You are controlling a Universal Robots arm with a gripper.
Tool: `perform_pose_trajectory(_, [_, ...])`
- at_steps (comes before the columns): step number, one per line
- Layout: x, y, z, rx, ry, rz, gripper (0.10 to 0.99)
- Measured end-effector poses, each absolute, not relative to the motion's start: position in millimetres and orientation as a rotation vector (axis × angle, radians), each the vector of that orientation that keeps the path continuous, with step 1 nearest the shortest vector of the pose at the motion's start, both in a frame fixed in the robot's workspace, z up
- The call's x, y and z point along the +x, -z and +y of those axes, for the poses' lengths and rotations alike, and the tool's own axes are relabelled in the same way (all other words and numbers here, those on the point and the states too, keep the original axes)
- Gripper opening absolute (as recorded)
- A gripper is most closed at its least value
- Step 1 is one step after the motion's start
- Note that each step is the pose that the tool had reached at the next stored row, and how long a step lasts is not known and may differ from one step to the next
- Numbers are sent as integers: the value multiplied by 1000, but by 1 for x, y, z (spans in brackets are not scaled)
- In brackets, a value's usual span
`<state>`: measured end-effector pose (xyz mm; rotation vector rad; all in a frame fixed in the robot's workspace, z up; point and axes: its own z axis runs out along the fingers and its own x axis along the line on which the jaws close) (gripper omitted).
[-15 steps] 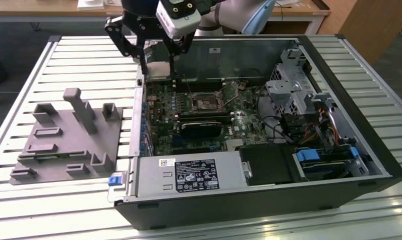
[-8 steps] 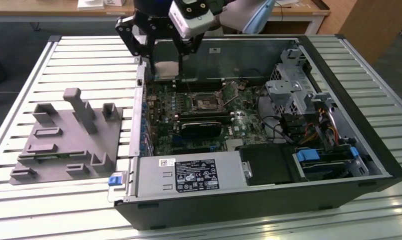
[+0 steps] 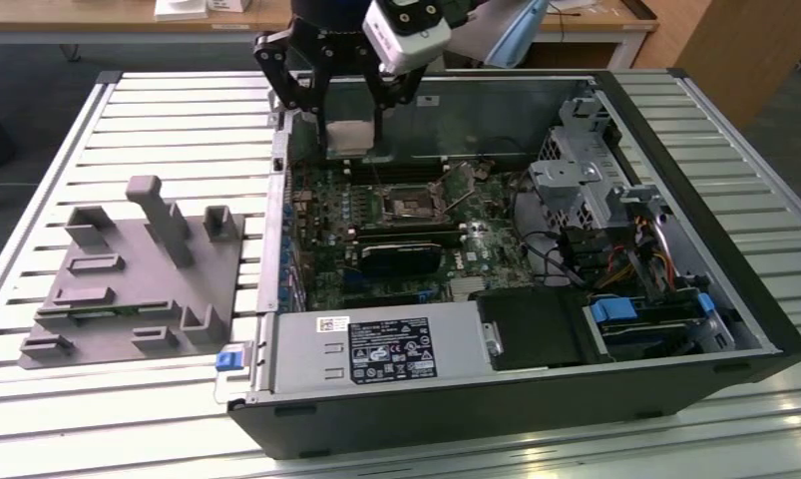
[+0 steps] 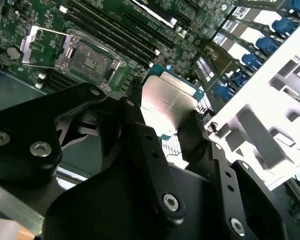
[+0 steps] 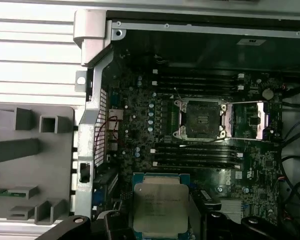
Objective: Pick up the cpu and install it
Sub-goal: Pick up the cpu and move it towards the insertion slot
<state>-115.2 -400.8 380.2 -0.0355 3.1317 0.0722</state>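
**CPU held over open case**

Exterior view: gripper (image 3: 351, 125) over the far side of the open case (image 3: 507, 419), fingers closed on the cpu (image 3: 351, 138), which hangs clear of the open socket (image 3: 410, 207). Grey fixture (image 3: 121, 289) lies outside the case.
Second wrist view: fingers (image 4: 140, 130) clamp two opposite cpu edges.
First wrist view: cpu (image 5: 160, 207) silvery face showing, apart from the socket (image 5: 202, 118).

Open computer case (image 3: 507, 409) is lying on a slatted table (image 3: 148, 110) across the exterior view's centre and right, green motherboard (image 3: 333, 215) facing up inside with its socket (image 3: 411, 207) sitting mid-board, grey fixture (image 3: 121, 289) with upright posts resting at the exterior view's left.
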Motion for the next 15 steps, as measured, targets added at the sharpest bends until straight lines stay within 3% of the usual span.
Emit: perform_pose_trajectory(15, [-90,-378,-379,-34,-72,3132,533])
